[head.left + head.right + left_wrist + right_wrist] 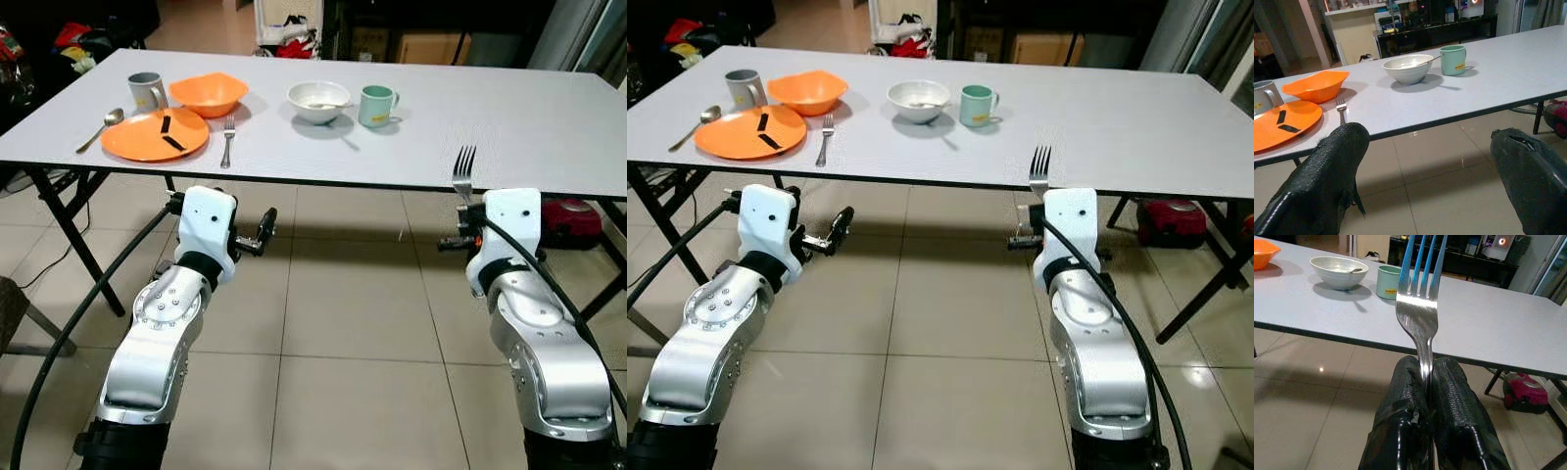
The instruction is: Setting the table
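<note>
In front of the table (549, 137) edge, my right gripper (1427, 382) pinches a fork (1420, 298) upright; left gripper (1425, 161) gapes wide, empty, over bare floor (343, 323).

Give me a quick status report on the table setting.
Right hand shut on a fork, tines up, short of the table. Left hand open, holding nothing. Nothing blocking.

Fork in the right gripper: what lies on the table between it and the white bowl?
Bare tabletop lies between the held fork and white bowl in the left eye view; the green mug sits there too, just right of the bowl.
</note>
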Controlling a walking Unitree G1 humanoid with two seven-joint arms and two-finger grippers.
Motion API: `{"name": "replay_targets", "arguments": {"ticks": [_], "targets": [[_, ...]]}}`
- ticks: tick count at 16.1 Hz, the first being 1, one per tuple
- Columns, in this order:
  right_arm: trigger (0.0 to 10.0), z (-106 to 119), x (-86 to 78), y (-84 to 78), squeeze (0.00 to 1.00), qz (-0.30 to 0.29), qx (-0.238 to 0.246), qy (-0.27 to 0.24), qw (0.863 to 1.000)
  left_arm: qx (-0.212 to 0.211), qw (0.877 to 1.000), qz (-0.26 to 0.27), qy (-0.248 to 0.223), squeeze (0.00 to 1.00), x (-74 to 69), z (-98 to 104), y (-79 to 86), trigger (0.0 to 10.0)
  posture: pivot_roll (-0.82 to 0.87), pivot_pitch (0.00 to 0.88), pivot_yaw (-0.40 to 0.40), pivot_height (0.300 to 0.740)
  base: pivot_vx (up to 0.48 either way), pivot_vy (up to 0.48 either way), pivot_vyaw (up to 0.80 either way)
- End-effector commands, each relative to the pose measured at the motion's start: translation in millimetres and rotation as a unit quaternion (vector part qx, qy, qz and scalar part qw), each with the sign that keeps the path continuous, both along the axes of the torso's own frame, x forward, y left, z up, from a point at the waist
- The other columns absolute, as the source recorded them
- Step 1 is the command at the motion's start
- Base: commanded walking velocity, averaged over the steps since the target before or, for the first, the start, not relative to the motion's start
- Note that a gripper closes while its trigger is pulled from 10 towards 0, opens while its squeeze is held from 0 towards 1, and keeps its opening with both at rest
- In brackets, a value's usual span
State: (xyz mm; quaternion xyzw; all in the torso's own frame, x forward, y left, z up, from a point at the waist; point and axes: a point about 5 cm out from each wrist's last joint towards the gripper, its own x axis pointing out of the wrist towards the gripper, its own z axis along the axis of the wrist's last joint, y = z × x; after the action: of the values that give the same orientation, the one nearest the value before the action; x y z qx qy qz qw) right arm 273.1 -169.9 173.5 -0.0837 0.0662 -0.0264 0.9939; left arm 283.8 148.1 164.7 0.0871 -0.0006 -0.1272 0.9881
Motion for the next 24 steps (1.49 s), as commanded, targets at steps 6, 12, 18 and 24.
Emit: {"name": "replay_targets", "arguments": {"ticks": [6, 12, 18, 24], "targets": [[10.0, -6.5, 1.6, 3.5, 0.00, 0.020, 0.021, -0.014, 0.999, -0.016, 1.000, 0.025, -0.006, 0.00, -1.1, -5.9, 15.1, 10.0, 0.05, 0.000, -0.006, 0.740, 0.323, 0.000, -0.20], [10.0, -18.2, -4.3, 7.4, 0.00, 0.039, 0.022, -0.055, 0.997, -0.013, 0.999, 0.037, -0.017, 0.00, -7.4, -11.9, 30.2, 10.0, 0.07, 0.000, -0.014, 0.740, 0.326, 0.000, 0.00], [10.0, -32.2, -15.9, 3.5, 0.00, 0.052, 0.093, -0.061, 0.992, -0.025, 0.999, 0.039, -0.022, 0.00, -9.8, -15.1, 28.9, 10.0, 0.06, 0.000, -0.005, 0.740, 0.326, 0.000, 0.00], [10.0, -26.9, -12.2, 4.0, 0.00, 0.059, 0.077, -0.056, 0.994, -0.026, 0.999, 0.024, -0.026, 0.00, -7.4, -12.2, 22.9, 10.0, 0.06, 0.000, 0.001, 0.740, 0.327, 0.000, 0.00]]}}
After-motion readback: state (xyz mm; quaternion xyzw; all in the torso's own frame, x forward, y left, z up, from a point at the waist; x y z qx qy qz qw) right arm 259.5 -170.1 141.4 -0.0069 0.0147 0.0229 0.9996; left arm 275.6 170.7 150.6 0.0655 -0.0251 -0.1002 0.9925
